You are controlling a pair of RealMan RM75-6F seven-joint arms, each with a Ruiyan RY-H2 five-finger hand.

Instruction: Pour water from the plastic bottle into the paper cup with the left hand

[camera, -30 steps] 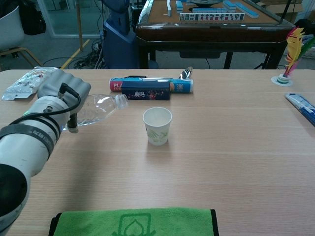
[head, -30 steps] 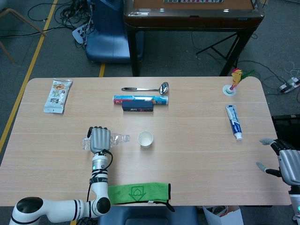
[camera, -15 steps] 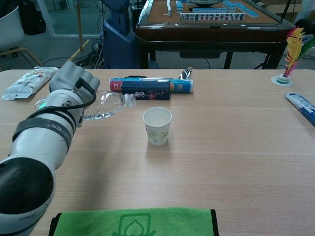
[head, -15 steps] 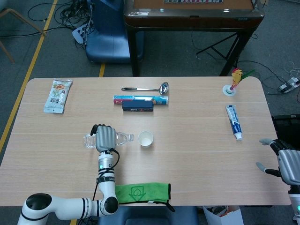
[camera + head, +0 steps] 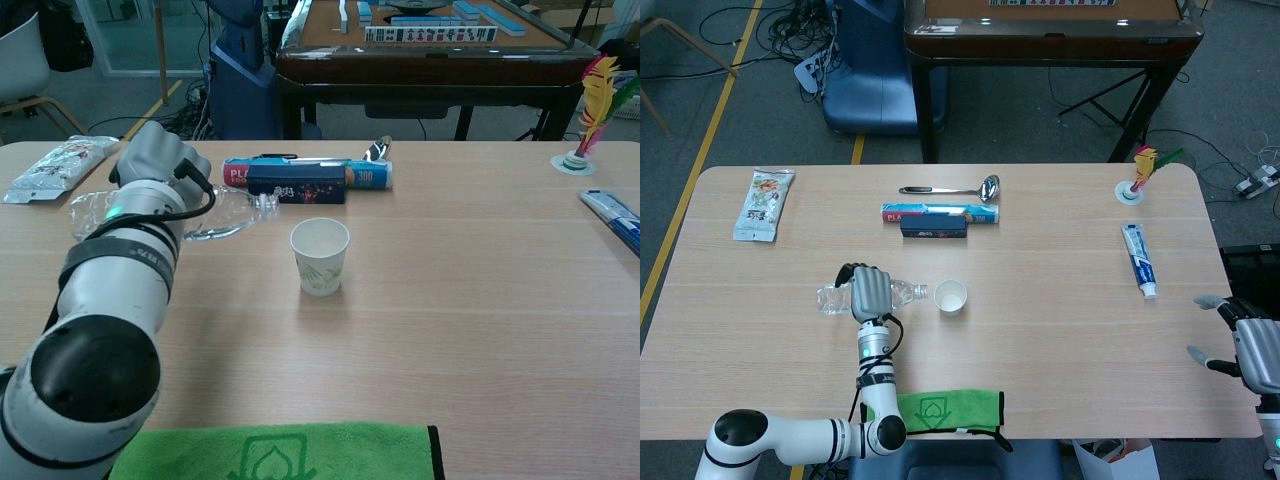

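Light wood table (image 5: 1060,330) on a grey floor, a dark game table behind it, with cables and a blue chair base at top left. Left hand (image 5: 869,290) grips the plastic bottle (image 5: 902,294) around its middle. The bottle is clear and lies close to horizontal above the table, base pointing left and neck pointing right toward the paper cup (image 5: 951,297). In the chest view the same left hand (image 5: 160,165) is wrapped over the bottle (image 5: 225,215), and the neck ends just short of the cup (image 5: 320,256), slightly behind it and to the left. Whether the cap is on is hard to tell, since the neck is small and glary. The cup stands upright near table centre, white with a faint green print, with no contact between cup and bottle.

Right hand (image 5: 1250,345) sits at the far right table edge, fingers spread, holding nothing.

Other items: a snack packet (image 5: 763,204) at far left, a metal ladle (image 5: 955,188) at the back, a long blue box (image 5: 939,213) with a dark box (image 5: 934,230) just in front of it. A toothpaste tube (image 5: 1138,259) lies at right, a feather shuttlecock (image 5: 1140,176) at back right, and a green cloth (image 5: 935,410) at the near edge.
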